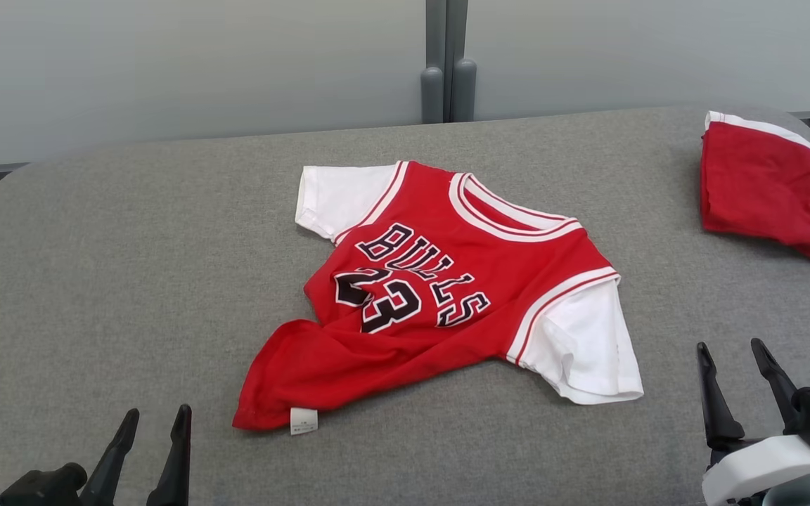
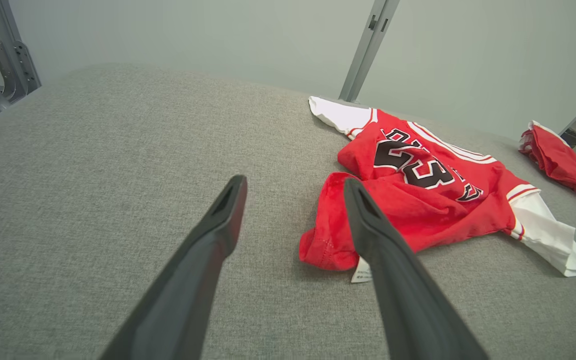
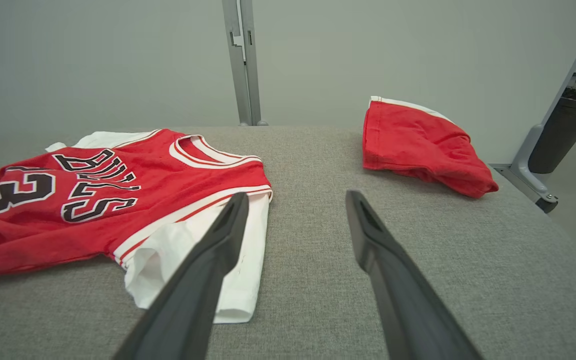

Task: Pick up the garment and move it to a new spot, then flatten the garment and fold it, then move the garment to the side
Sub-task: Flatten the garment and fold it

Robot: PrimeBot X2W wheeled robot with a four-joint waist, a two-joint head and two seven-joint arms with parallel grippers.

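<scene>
1. At lower left, nearest: left end effector, fingers spread apart, holding nothing, over the grey bench.
2. At lower right: right end effector, fingers likewise spread wide, holding nothing.
3. Mid-bench: jersey, red with white sleeves, front up, hem rumpled, touched by neither end effector.
4. Far right corner: folded red cloth, well apart from the jersey.

Red Bulls 23 jersey with white sleeves, face up, lower hem rumpled, lying askew at centre of grey cloth-covered table.
</scene>
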